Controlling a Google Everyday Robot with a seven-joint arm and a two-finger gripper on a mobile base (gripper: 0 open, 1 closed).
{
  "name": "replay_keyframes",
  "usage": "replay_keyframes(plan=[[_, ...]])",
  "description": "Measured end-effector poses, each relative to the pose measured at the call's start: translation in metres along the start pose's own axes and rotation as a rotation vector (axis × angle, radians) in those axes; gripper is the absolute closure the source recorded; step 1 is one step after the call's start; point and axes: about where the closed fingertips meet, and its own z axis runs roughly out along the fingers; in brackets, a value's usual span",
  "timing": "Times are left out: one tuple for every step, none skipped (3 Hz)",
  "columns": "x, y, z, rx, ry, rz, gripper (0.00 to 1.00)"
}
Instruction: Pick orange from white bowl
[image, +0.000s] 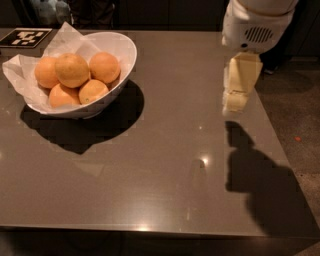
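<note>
Cream gripper (235, 101) over table (165, 190), right of bowl (128, 50)

- Your arm (257, 20) shows at the upper right of the camera view, white and bulky, with a vent grille on its face.
- Your gripper (235, 100) hangs just below it, cream-coloured, pointing downward.

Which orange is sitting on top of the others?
The middle orange, piled highest in the bowl. The other oranges lie lower around it. The gripper hangs far to the right.
</note>
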Motion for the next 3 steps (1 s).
replay_keyframes(plan=[[0.000,0.000,0.000,0.001,-0.001,0.001,0.00],[-0.028,-0.016,-0.004,0.043,-0.051,-0.045,0.00],[-0.062,-0.037,0.000,0.046,-0.059,-0.116,0.00]])
